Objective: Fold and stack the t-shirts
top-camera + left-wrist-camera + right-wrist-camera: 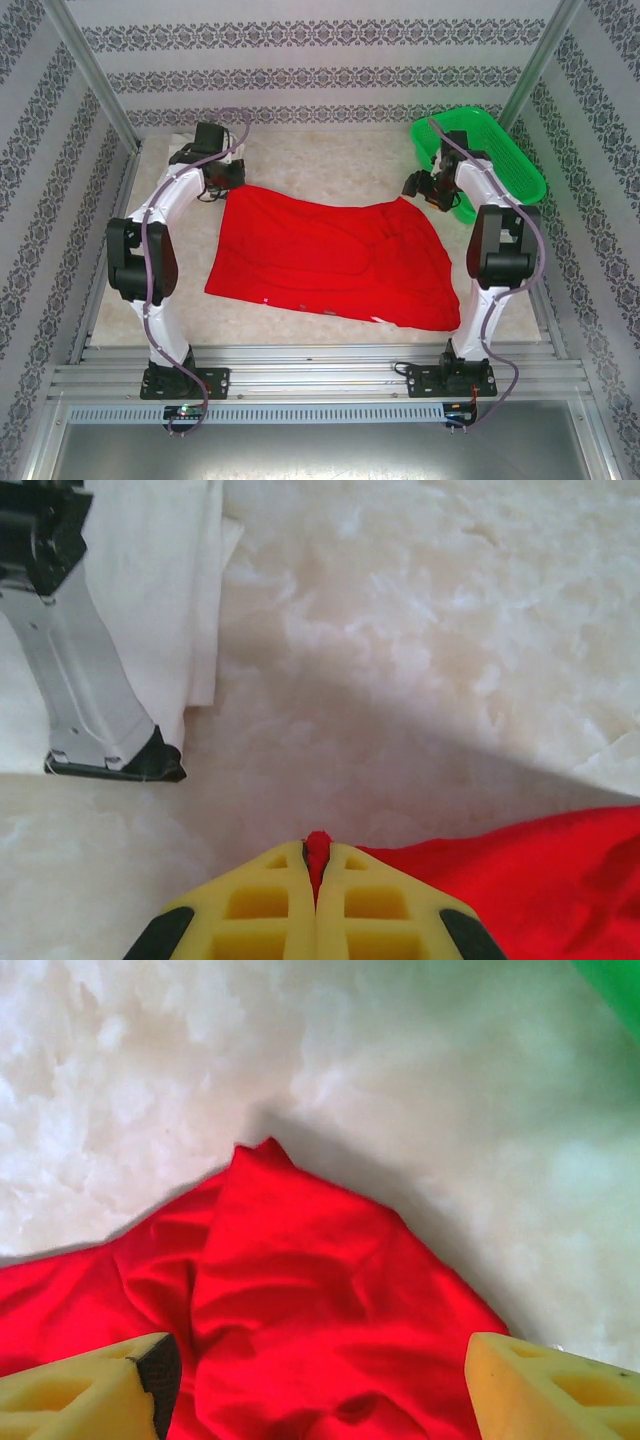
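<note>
Top view, shirt: The red t-shirt (330, 255) is lying spread out, no print showing, across the middle of the desk (330, 160) and reaching towards its near right corner.
Top view, arms: The left pincer (222, 180) is sitting at the shirt's far left corner. The right pincer (420, 190) is sitting at the shirt's far right corner, just beside the green mesh basket (530, 180) in the desk's far right corner.
Left wrist, grip: The left pincer (317, 855) is fully closed and is pinching a sliver of the red t-shirt (520, 880) between its tips.
Left wrist, surroundings: A white folded cloth (150, 580), probably the other shirt, is lying beyond the pincer. A grey metal strut (90, 680) with a black foot is showing in front of it.
Right wrist, grip: The right pincer (325, 1390) is standing wide apart over the red t-shirt (300, 1290), straddling its corner and gripping nothing.
Step in hand: Both far corners are being taken for a first fold, and only the left one is secured.
Next move: The right jaws are needing to close on their corner. Both corners then have to lift together and travel towards the near edge.
In the way: The basket (615, 980) is crowding the right arm. The wrinkles near that corner are risking an uneven fold.
</note>
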